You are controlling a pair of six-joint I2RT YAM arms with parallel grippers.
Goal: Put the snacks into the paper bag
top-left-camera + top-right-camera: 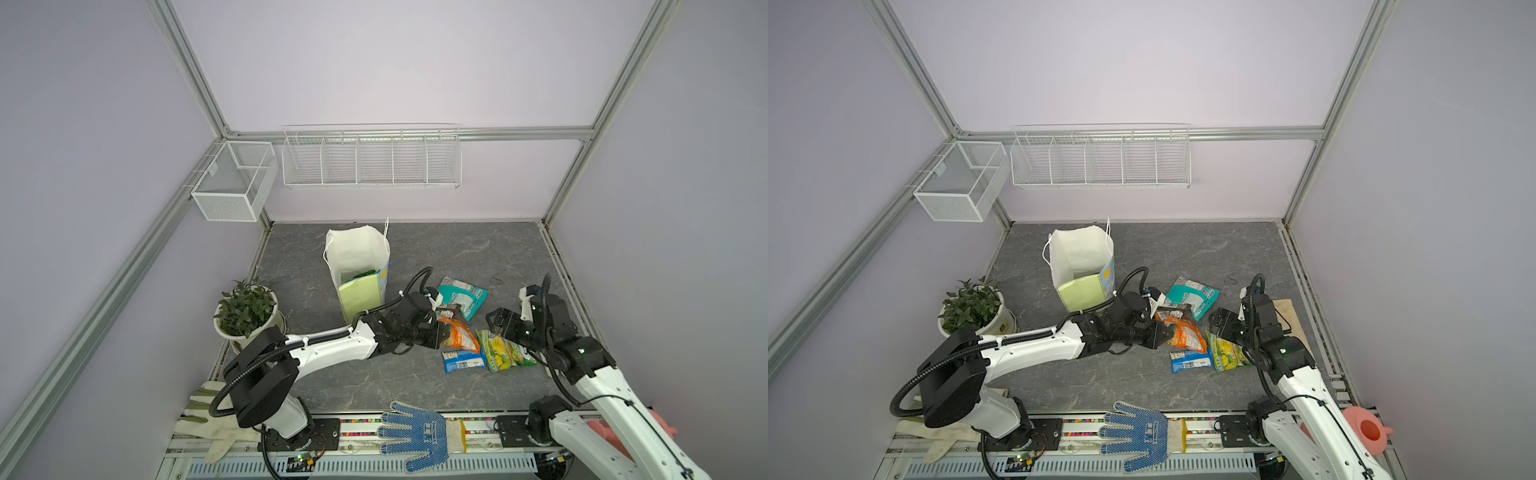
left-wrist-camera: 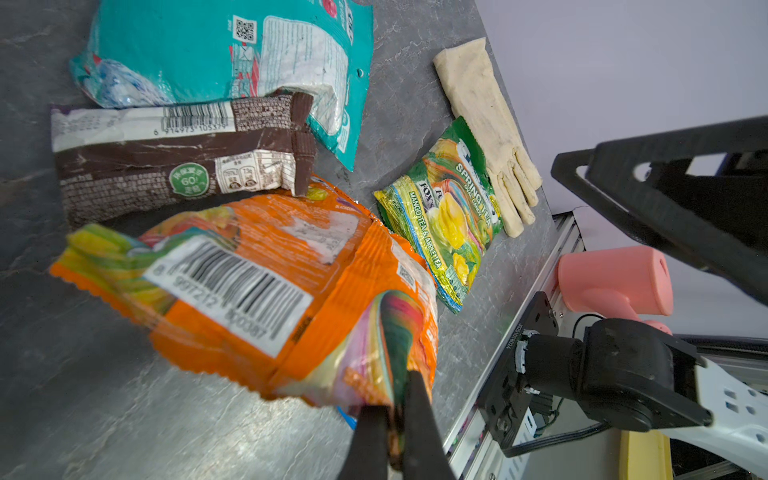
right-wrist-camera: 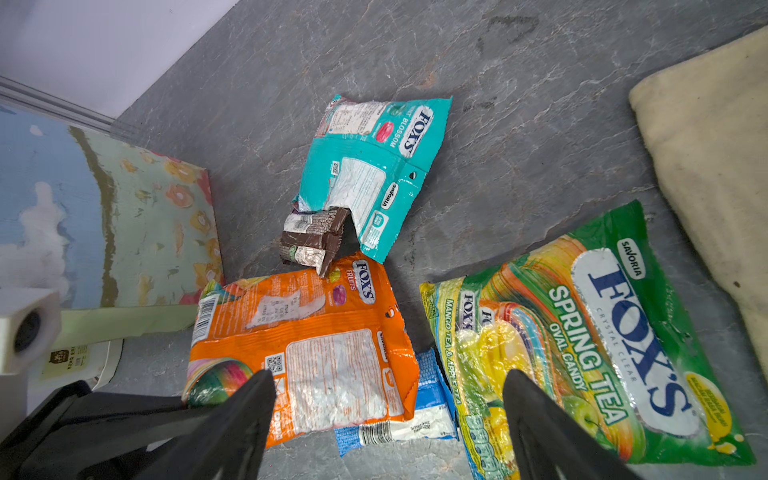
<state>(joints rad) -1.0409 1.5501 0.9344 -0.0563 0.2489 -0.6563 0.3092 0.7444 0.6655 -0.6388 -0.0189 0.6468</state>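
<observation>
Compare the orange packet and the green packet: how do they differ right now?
The orange packet is pinched at one end by the shut left end effector; the green packet lies loose, untouched by the open right end effector. The orange one shows its barcode side, the green one its printed front. Both are glossy Fox's candy packets outside the paper bag.

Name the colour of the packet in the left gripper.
Orange packet; shows best in left wrist view.

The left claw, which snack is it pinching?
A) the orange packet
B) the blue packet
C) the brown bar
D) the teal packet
A: in the left wrist view, the left claw is shut on an edge of the orange packet.
</observation>
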